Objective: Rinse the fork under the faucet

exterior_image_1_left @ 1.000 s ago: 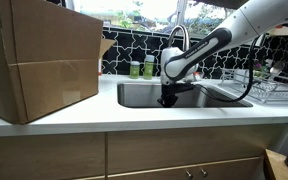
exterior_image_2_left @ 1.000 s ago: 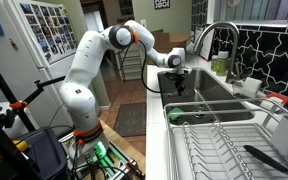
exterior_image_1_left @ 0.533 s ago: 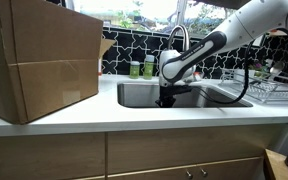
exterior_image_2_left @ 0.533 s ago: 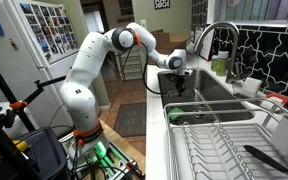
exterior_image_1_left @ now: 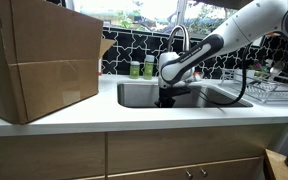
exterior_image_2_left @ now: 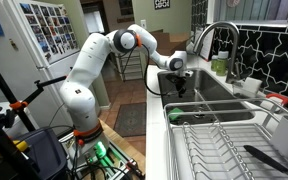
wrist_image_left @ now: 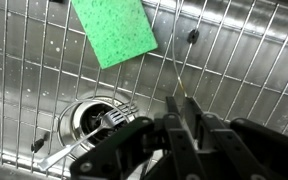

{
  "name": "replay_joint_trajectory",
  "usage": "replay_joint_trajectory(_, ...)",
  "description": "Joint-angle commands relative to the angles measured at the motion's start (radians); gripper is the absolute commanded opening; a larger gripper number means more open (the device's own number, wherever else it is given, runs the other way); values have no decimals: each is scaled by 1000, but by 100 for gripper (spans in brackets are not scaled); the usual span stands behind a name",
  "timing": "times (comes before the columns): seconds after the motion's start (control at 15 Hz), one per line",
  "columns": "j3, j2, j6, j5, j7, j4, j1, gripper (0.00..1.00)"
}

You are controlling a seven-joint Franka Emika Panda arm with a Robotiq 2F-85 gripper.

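Thin silver metal fork (wrist_image_left: 84, 140) lies flat on steel wire sink grid (wrist_image_left: 244, 60), over round drain (wrist_image_left: 76, 112), just left of black gripper (wrist_image_left: 182, 120). Jaws: slightly open, can't tell if opening/closing; fork not in them. Fork prob. light, stiff, slick. Pinch mid-handle, 1 grip across width.

No text can be read: the dark wall sign (exterior_image_2_left: 161, 4), green bottle labels (exterior_image_1_left: 135, 69) and cardboard box (exterior_image_1_left: 39, 60) show nothing legible.

Green sponge (wrist_image_left: 114, 30), silver faucet (exterior_image_1_left: 180, 31), green bottles (exterior_image_1_left: 142, 69), brown box (exterior_image_1_left: 39, 60), black tiles (exterior_image_1_left: 119, 52) with white crackle lines, white arm (exterior_image_2_left: 84, 70).
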Motion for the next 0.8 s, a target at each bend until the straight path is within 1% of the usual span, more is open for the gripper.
replay_joint_trajectory(0.0,12,11,-8,25,-28,20,-19,48)
replay_joint_trajectory(0.07,11,5,-6,24,-27,17,-18,57)
replay_joint_trajectory(0.2,5,-21,2,17,-18,0,-12,71)
replay_joint_trajectory(0.27,1,-40,4,12,-12,-11,-7,79)
replay_joint_trajectory(0.4,-12,-92,7,2,27,-47,12,95)
replay_joint_trajectory(0.47,-15,-114,-4,7,51,-55,16,99)
replay_joint_trajectory(0.6,-40,-166,-7,3,175,-83,44,100)
replay_joint_trajectory(0.73,-53,-219,-6,5,270,-114,59,100)
